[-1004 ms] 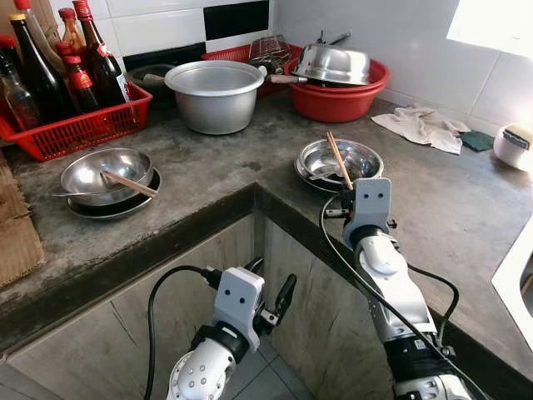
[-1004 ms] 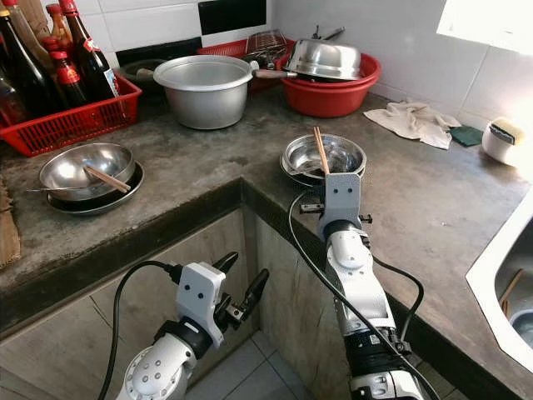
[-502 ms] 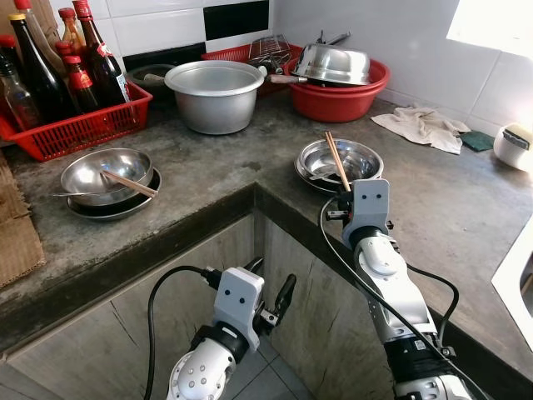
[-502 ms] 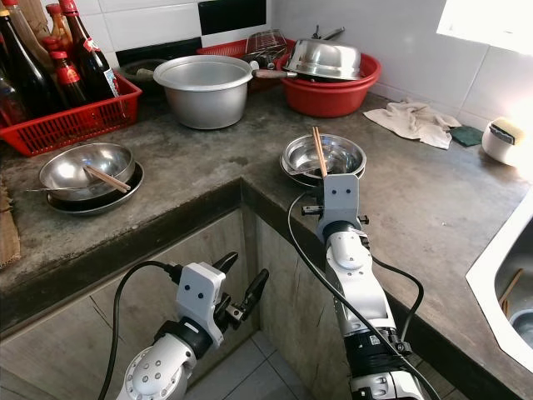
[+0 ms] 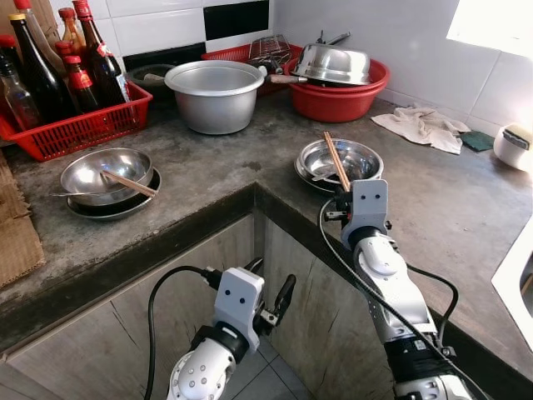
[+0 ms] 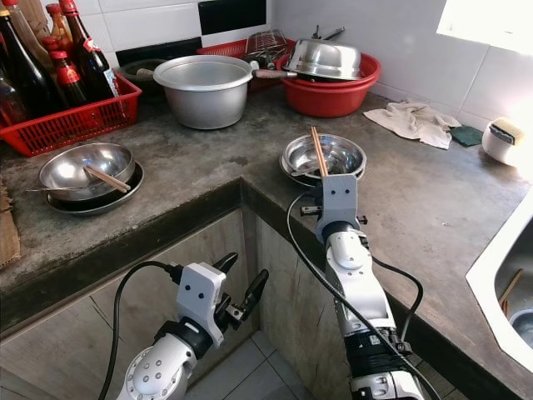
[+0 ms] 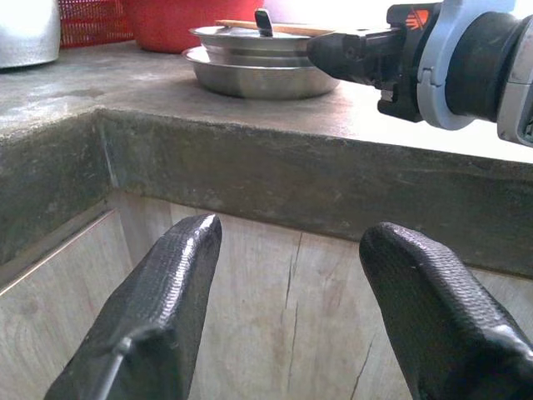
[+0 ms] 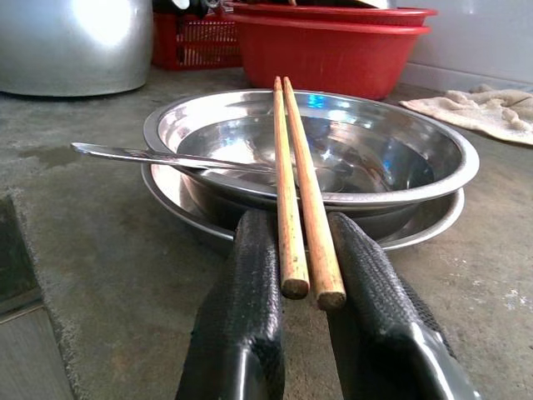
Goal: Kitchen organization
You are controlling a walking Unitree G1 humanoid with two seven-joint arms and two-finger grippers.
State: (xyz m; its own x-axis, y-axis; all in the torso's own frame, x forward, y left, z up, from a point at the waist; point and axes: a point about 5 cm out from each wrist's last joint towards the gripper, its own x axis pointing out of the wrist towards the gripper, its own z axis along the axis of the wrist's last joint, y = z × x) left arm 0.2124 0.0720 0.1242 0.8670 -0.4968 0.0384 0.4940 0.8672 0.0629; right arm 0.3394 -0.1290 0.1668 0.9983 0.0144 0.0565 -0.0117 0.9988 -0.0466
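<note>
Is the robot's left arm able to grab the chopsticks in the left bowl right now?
Probably not as it stands. The left gripper hangs open below the counter edge, in front of the cabinet, while those chopsticks lie in the bowl on top. It must rise first.

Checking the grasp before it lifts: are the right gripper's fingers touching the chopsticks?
Touching. The right wrist view shows the chopsticks pinched between both fingers of the right gripper, no gap.
</note>
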